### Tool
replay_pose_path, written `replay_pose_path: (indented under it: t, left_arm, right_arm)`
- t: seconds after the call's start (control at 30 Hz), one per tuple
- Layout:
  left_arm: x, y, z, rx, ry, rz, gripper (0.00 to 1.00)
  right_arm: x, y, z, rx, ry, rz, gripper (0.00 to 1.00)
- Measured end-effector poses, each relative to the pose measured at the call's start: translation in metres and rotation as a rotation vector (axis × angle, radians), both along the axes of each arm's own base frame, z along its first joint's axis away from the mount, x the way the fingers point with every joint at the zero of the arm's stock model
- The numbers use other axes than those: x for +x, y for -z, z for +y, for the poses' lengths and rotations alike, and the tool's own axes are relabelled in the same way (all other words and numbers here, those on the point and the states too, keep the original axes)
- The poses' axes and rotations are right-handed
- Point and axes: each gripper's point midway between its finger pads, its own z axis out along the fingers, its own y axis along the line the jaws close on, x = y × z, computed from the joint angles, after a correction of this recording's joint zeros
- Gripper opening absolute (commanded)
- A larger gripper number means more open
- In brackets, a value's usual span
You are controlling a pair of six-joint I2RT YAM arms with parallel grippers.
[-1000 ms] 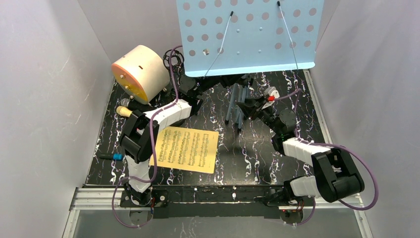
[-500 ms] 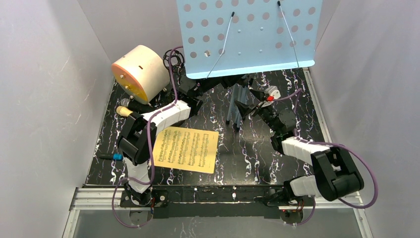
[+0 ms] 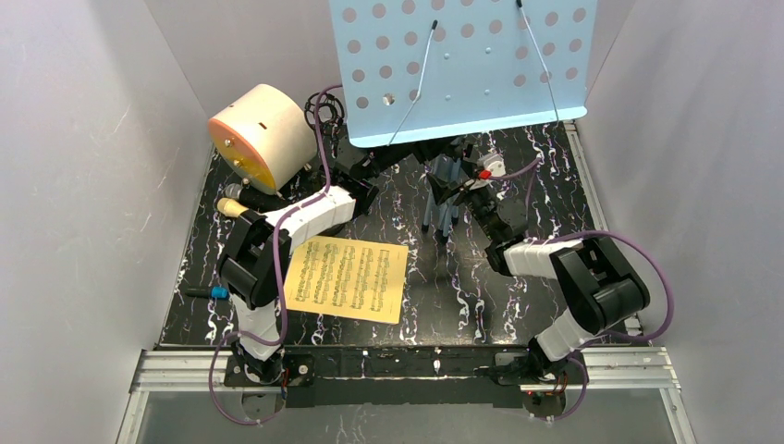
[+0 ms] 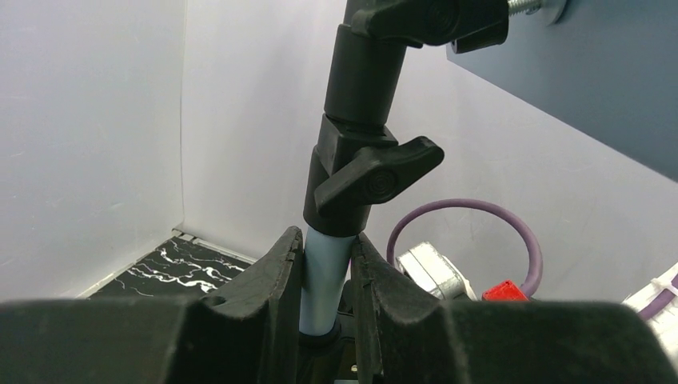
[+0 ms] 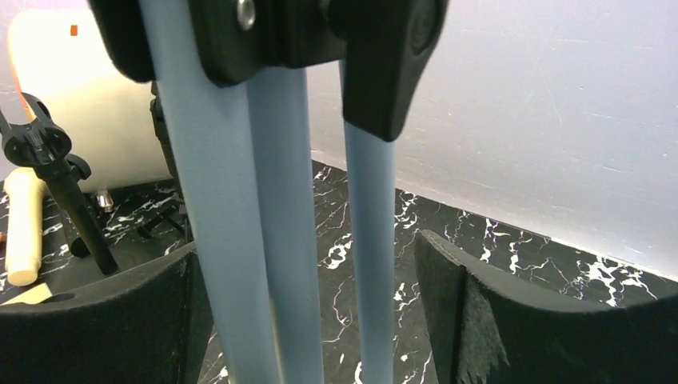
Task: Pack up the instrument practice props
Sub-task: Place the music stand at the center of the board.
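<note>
My left gripper [image 4: 326,240] is pinched narrow on the pale blue upright tube [image 4: 324,280] of the blue perforated metal music rack [image 3: 462,65], just under its black wing-knob clamp [image 4: 372,180]. My right gripper [image 5: 308,296] stands wide, a pad on either side of the rack's folded pale blue legs [image 5: 276,200], not closed on them. The rack stands at the far side of the black marbled table [image 3: 545,194]. The yellow paper score sheet [image 3: 347,277] lies flat nearer my bases

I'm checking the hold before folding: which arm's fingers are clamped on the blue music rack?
The left fingers, pinching its pale blue pole just under the black knob. The right fingers stand wide apart around the folded legs.
</note>
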Motion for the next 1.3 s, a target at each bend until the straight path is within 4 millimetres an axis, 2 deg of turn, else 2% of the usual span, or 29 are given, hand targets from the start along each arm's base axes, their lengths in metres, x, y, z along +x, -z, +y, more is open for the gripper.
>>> replay_pose_path:
  t: [0.2, 0.53, 0.67, 0.77, 0.93, 1.13, 1.3]
  left_arm:
    - [0.004, 0.0, 0.0, -0.002, -0.015, 0.016, 0.0]
    - [0.012, -0.001, -0.003, 0.001, 0.001, 0.104, 0.0]
    - [0.01, -0.001, -0.006, 0.004, 0.039, 0.153, 0.0]
    - [0.009, 0.001, -0.007, 0.001, 0.063, 0.207, 0.0]
    - [0.008, 0.013, -0.011, 0.012, 0.088, 0.325, 0.0]
    - [0.003, 0.042, -0.021, 0.027, 0.079, 0.463, 0.0]
    - [-0.014, 0.075, -0.037, 0.048, 0.072, 0.574, 0.0]
  right_arm:
    - [0.0, 0.008, 0.01, -0.006, 0.001, 0.015, 0.82]
    - [0.002, 0.013, 0.013, -0.02, 0.018, 0.041, 0.45]
    - [-0.005, 0.014, 0.012, -0.035, 0.0, 0.109, 0.37]
    - [-0.018, 0.017, 0.012, -0.037, -0.035, 0.196, 0.26]
    - [-0.046, 0.027, 0.013, -0.019, -0.089, 0.374, 0.16]
    - [-0.084, 0.043, 0.006, 0.019, -0.108, 0.548, 0.09]
    - [-0.117, 0.066, -0.005, 0.064, -0.102, 0.687, 0.03]
